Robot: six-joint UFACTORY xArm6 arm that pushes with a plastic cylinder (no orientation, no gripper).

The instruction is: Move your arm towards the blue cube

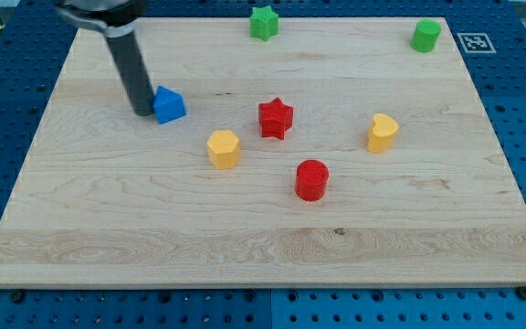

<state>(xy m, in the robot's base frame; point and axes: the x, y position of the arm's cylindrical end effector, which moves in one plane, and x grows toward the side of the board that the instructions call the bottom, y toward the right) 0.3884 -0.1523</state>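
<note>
The blue cube (pixel 169 105) sits on the wooden board (pixel 263 247) in the upper left part. My tip (pixel 143 113) is at the cube's left side, touching it or nearly so. The dark rod slants up from there to the view's top left.
A red star (pixel 276 119), a yellow hexagonal block (pixel 224 149), a red cylinder (pixel 311 179) and a yellow rounded block (pixel 383 132) lie mid-board. A green star (pixel 264 23) and a green cylinder (pixel 426 36) sit at the top edge. Blue pegboard surrounds the board.
</note>
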